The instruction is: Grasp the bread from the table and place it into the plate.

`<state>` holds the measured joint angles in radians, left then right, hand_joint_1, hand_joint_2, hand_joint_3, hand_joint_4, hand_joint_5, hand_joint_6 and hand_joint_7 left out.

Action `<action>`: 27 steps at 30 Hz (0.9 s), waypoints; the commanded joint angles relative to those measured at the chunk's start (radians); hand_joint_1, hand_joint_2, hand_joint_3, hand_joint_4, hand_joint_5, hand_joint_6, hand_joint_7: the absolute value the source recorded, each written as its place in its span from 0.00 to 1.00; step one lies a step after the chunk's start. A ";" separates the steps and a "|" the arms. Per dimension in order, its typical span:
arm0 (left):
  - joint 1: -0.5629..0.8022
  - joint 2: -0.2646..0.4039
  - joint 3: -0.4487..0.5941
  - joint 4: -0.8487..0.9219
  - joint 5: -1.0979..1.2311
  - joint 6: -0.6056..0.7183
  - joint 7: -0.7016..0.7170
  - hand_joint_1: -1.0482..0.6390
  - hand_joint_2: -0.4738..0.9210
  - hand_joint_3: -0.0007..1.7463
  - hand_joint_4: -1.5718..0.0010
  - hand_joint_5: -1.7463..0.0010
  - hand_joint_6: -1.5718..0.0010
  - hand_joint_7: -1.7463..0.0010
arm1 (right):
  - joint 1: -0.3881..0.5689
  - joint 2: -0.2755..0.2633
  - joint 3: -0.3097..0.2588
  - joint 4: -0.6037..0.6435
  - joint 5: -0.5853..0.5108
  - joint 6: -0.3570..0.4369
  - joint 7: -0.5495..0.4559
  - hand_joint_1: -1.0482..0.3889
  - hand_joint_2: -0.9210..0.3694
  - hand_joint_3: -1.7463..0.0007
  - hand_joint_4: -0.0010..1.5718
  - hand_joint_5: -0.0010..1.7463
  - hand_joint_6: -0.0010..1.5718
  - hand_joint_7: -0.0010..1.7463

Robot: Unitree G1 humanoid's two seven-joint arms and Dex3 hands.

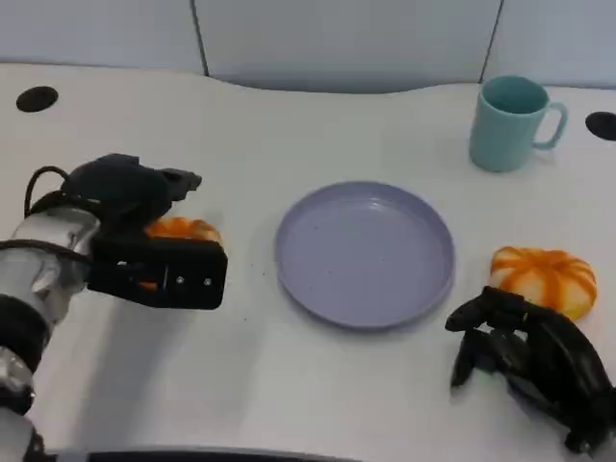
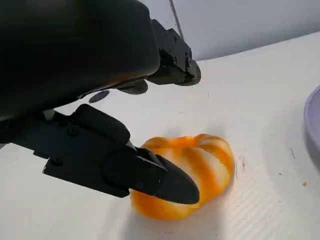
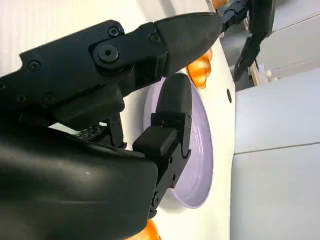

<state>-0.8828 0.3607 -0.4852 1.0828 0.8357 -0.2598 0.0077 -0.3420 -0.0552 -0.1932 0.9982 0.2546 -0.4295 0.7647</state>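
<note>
Bread, left piece [image 1: 183,229]: orange-and-white striped roll at left centre of the head view, on the white table [image 1: 289,385], well apart from the plate. The left hand [image 1: 144,231] is spread over it, holding nothing; in the left wrist view one finger [image 2: 165,182] lies across the front of the roll [image 2: 200,165], the rest above it.

Bread, right piece [image 1: 544,279]: at right edge, just beside the plate, directly above the right hand [image 1: 525,361] in frame. That hand rests on the table, fingers loosely curled and apart, holding nothing.

Plate [image 1: 423,289]: lilac, round, centre frame, bare.

Mug [image 1: 510,123]: teal, upright, upper right.
</note>
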 commanded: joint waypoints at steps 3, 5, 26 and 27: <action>-0.059 -0.038 -0.034 0.114 -0.017 0.030 0.001 0.11 0.97 0.00 1.00 0.67 0.83 0.99 | 0.046 -0.003 -0.002 0.012 0.009 0.043 0.006 0.36 0.00 0.93 0.41 0.90 0.46 0.58; -0.067 -0.049 -0.037 0.140 -0.026 0.044 -0.006 0.12 0.96 0.00 1.00 0.68 0.83 0.99 | 0.050 -0.003 0.002 0.006 0.007 0.042 0.003 0.36 0.00 0.93 0.41 0.90 0.46 0.58; -0.045 -0.115 -0.076 0.241 -0.064 0.122 0.008 0.14 0.96 0.00 1.00 0.74 0.87 1.00 | 0.078 -0.004 0.003 -0.055 0.028 0.081 0.018 0.37 0.00 0.93 0.41 0.90 0.47 0.58; -0.041 -0.119 -0.075 0.243 -0.068 0.123 0.004 0.13 0.96 0.00 1.00 0.74 0.87 1.00 | 0.081 -0.005 0.006 -0.064 0.025 0.087 0.012 0.37 0.00 0.93 0.42 0.89 0.47 0.58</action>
<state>-0.9358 0.2390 -0.5555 1.3140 0.7754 -0.1437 0.0076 -0.2990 -0.0532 -0.1915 0.9208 0.2824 -0.3742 0.7820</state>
